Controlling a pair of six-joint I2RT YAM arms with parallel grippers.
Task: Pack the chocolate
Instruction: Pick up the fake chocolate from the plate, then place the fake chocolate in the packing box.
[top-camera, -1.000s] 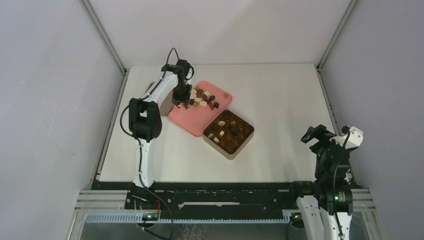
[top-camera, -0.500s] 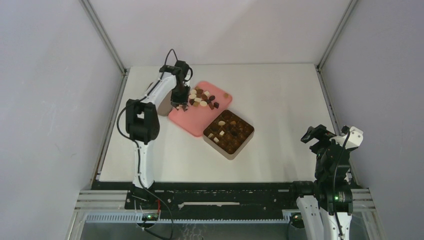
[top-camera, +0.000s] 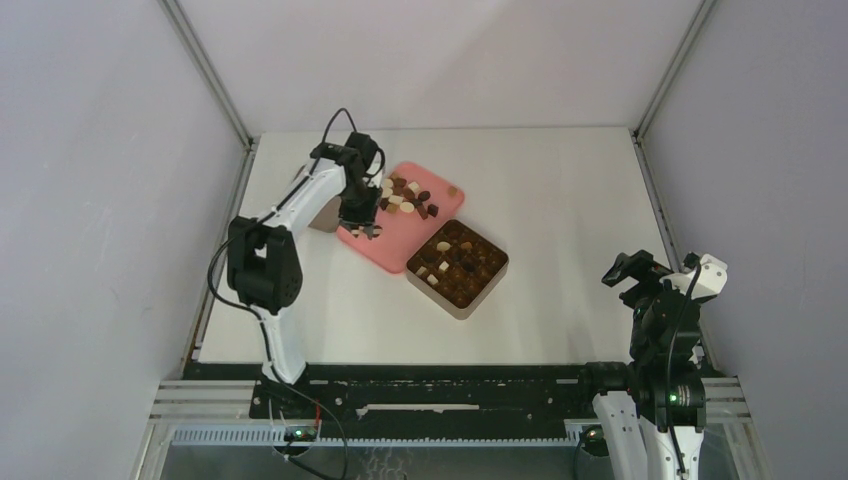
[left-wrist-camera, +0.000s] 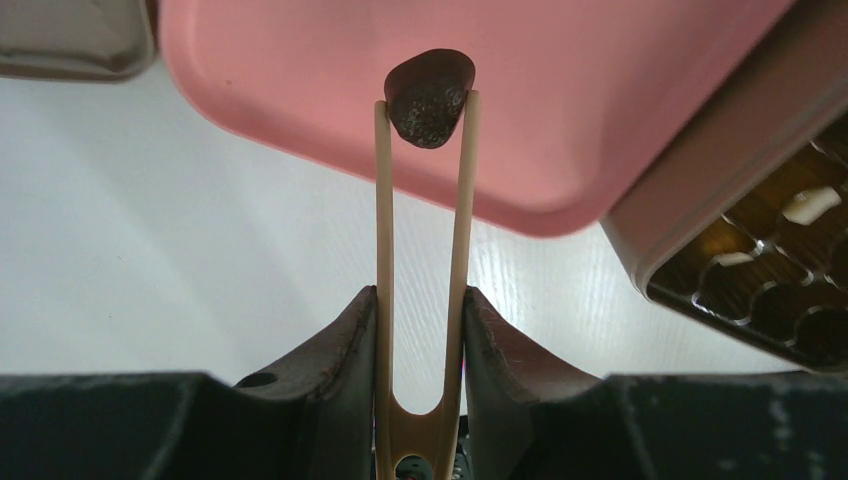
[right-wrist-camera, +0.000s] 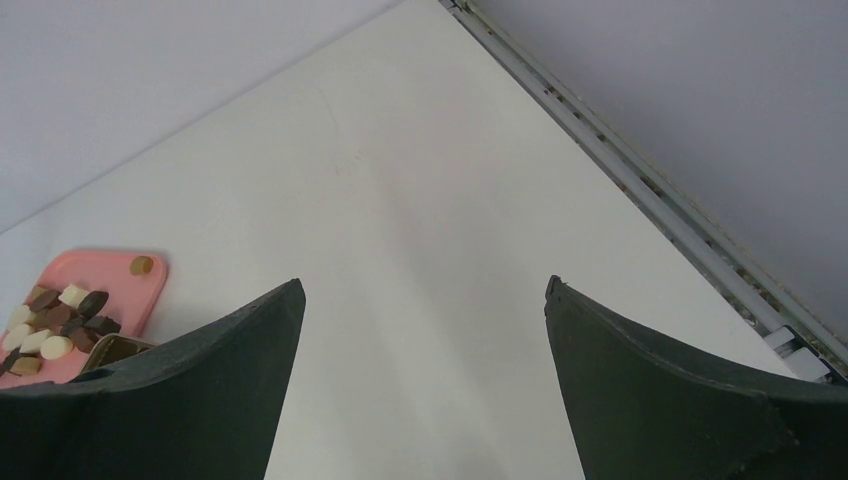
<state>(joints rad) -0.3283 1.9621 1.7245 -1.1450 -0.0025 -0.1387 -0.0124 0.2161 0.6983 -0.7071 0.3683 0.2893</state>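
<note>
My left gripper (left-wrist-camera: 421, 300) is shut on thin wooden tongs (left-wrist-camera: 383, 230), and the tong tips pinch one dark brown chocolate (left-wrist-camera: 429, 92) above the pink tray (left-wrist-camera: 600, 100). In the top view the left gripper (top-camera: 361, 218) hangs over the tray's left part (top-camera: 385, 245), beside a pile of brown and cream chocolates (top-camera: 405, 196). The square tan tin (top-camera: 457, 268) with a dark gridded insert holds several chocolates and sits just right of the tray. My right gripper (right-wrist-camera: 425, 300) is open and empty, far from them near the right front edge (top-camera: 632, 272).
A tan lid-like box (top-camera: 322, 213) lies left of the pink tray, its corner in the left wrist view (left-wrist-camera: 70, 40). One lone brown candy (top-camera: 452, 190) sits at the tray's far right corner. Grey walls and metal rails (top-camera: 650, 190) bound the white table.
My left gripper has drawn back from the chocolate pile toward the tray's near left part, and the arm's elbow has swung left. The right arm has not moved.
</note>
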